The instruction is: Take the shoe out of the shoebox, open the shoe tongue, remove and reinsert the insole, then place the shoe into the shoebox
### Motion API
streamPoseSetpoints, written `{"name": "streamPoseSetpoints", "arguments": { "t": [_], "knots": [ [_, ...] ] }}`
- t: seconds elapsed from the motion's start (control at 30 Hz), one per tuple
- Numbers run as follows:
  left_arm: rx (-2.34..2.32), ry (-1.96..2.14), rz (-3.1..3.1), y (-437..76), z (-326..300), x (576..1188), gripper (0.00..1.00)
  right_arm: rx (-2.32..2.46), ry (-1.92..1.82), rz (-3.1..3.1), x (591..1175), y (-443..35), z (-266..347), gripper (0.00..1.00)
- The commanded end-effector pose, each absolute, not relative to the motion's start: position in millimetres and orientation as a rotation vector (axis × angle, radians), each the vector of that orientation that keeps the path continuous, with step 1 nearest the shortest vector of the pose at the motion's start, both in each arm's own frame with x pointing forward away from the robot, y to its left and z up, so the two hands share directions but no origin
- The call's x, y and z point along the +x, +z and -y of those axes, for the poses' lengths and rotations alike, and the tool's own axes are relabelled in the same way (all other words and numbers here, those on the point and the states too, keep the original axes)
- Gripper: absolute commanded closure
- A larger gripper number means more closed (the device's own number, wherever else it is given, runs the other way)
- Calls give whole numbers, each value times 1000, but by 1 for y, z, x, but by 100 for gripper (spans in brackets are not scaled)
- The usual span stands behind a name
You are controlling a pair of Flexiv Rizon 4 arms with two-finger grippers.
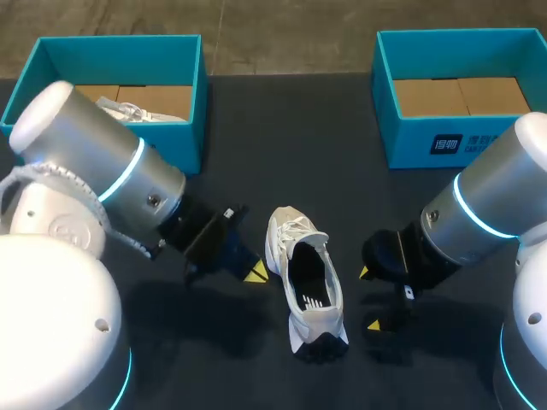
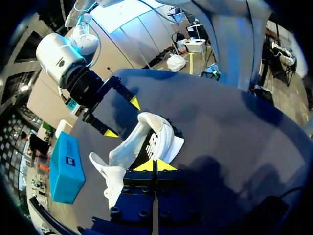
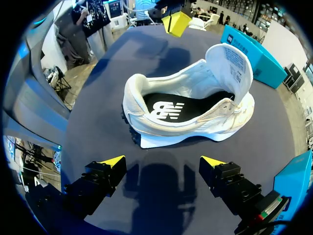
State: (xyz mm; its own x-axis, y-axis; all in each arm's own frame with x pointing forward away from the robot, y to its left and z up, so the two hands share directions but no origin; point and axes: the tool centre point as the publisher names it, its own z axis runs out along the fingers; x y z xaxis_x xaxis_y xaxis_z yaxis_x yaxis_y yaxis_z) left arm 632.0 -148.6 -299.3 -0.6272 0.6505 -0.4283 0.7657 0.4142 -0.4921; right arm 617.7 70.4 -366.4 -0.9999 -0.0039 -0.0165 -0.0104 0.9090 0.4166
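A white shoe (image 1: 308, 286) lies on the dark table, toe pointing away from me, its tongue (image 3: 230, 61) pulled up. The black insole (image 3: 166, 110) with a white logo sits inside it. My left gripper (image 1: 255, 272) is just left of the shoe, raised above the table; its yellow tips (image 2: 155, 165) are pressed together with nothing between them, a little apart from the shoe (image 2: 146, 147). My right gripper (image 1: 370, 299) stands open to the right of the shoe. In the right wrist view the shoe (image 3: 190, 107) lies ahead of the spread fingers (image 3: 110, 161).
A teal shoebox (image 1: 192, 94) at the back left holds another white shoe (image 1: 128, 111). A second teal shoebox (image 1: 385, 94) at the back right shows only its cardboard floor. Bare dark table lies around the shoe and towards the front edge.
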Motion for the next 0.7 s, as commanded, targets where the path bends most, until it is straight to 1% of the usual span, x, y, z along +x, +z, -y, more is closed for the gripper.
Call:
{"name": "streamPoseSetpoints", "arguments": {
  "t": [0.03, 0.23, 0.5, 0.7],
  "knots": [
    [1343, -962, -2571, -295, 148, 633, 100, -10, 663, -3052, 617, -367, -71, 0],
    [1343, -962, -2571, -295, 148, 633, 100, -35, 636, -3063, 619, -363, -65, 0],
    [1663, -860, -2468, -298, 144, 626, 100, -77, 558, -3091, 613, -346, -40, 0],
    [1754, -735, -2424, -297, 148, 615, 100, -120, 509, -3117, 613, -334, -26, 0]
  ]
}}
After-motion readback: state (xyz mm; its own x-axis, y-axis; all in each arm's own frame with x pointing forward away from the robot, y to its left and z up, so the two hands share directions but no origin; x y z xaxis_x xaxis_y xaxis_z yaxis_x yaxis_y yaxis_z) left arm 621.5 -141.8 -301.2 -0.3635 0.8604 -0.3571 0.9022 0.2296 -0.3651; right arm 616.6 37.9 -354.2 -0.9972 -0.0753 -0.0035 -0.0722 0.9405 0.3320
